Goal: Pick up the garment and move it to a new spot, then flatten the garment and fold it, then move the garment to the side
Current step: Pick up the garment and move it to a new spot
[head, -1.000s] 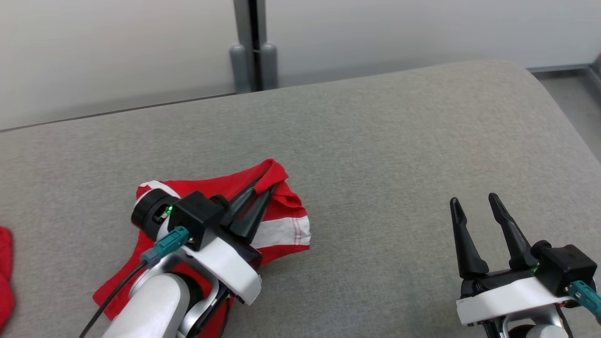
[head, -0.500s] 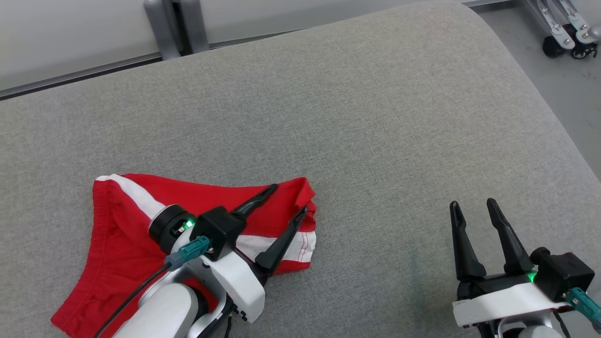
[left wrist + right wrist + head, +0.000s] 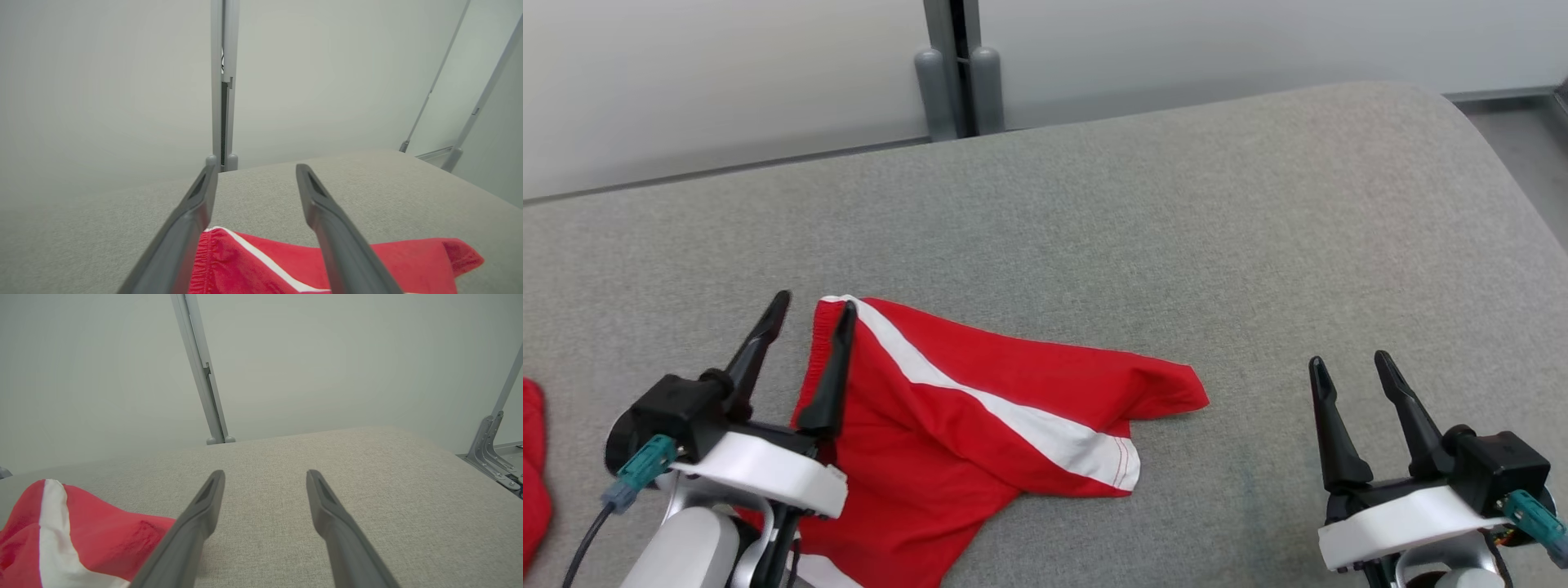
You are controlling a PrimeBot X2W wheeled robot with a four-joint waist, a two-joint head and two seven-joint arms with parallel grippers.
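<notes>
- The red fabric shorts with a white side stripe lie rumpled on the grey woven padded surface. They sit towards its near left part, with one pointed leg end reaching out towards the middle.
- The left gripper stands wide and empty. One of its dark fingers is over the gathered waistband and the other is over bare surface just beside it.
- The right gripper is also wide and holds nothing. It hovers near the right edge of the surface, well apart from the shorts.
- The shorts look set down but not flat: the lower leg lies creased and doubled under the stripe, so flattening seems to be the step in hand.
- To do it well, I would pinch the waistband corner low with the left fingers, taking the thick elastic rather than one thin layer.
- The right gripper should come across to the pointed leg end and grip only that tip.
- The two should then draw apart along the surface, keeping the cloth low so it slides out smooth rather than bunching.
- A second piece of red cloth lies at the far left edge and is best left alone.
</notes>
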